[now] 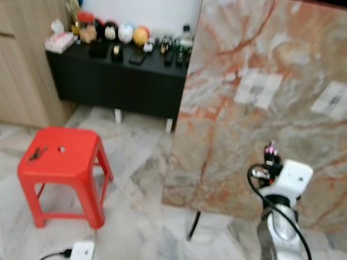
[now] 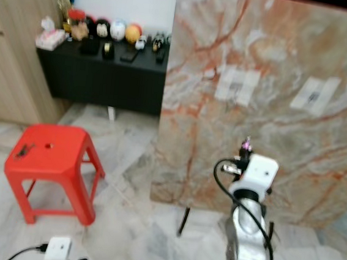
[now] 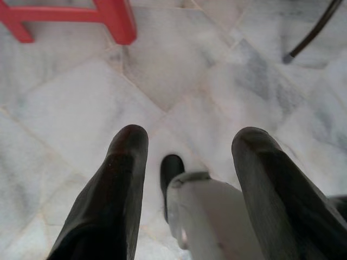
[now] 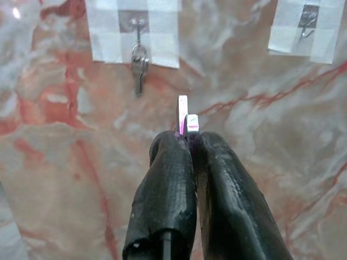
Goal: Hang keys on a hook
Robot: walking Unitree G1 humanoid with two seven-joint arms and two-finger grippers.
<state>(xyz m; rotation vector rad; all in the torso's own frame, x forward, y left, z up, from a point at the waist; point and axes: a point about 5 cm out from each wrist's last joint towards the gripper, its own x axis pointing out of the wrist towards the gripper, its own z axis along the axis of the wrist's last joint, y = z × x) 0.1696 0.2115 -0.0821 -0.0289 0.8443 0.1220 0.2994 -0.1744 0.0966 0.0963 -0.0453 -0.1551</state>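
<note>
A bunch of silver keys hangs from a small hook taped to the upright marble board. A second taped hook sits further along the board. My right gripper is raised in front of the board, below and beside the hanging keys and apart from them. It is shut on a small pink and white tag, which also sticks up from the gripper's tip. My left gripper hangs open over the floor.
A red plastic stool stands to the left with a small dark object on its seat. My left gripper's white camera mount, with a black cable, is above the marble floor. A black sideboard with ornaments and a wooden cabinet stand behind.
</note>
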